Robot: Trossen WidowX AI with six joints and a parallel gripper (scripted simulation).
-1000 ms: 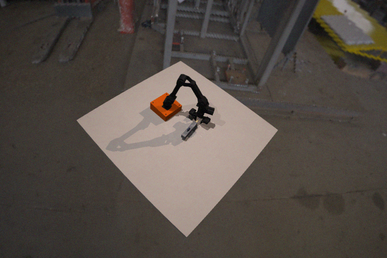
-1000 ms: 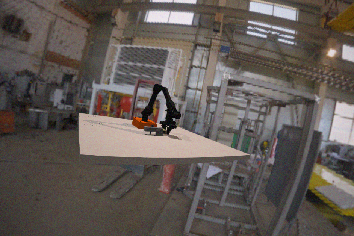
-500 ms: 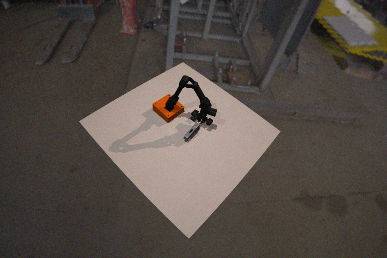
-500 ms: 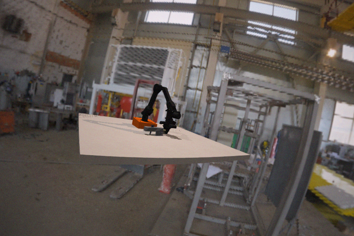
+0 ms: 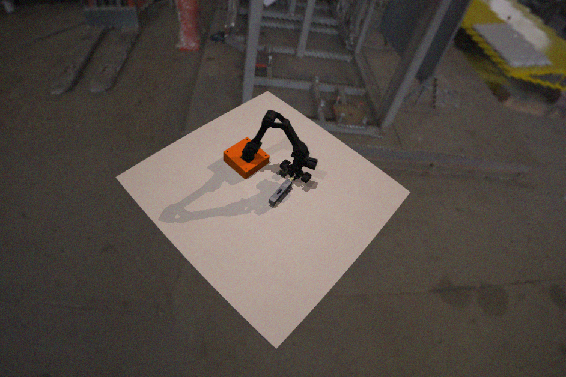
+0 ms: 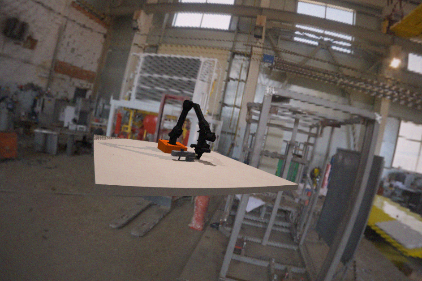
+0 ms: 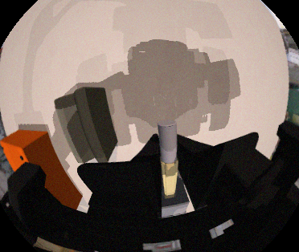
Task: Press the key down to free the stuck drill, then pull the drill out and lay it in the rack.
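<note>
- The gripper (image 7: pixel 165 193) is clamped on the drill (image 7: pixel 168 172), its grey tip pointing away.
- Left of the drill: a dark rack (image 7: pixel 91 124).
- Further left: the orange base (image 7: pixel 43 164).

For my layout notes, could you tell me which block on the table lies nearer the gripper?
The grey block, just beside the gripper, which is shut on the drill; the orange block lies farther off, under the arm's foot.
</note>
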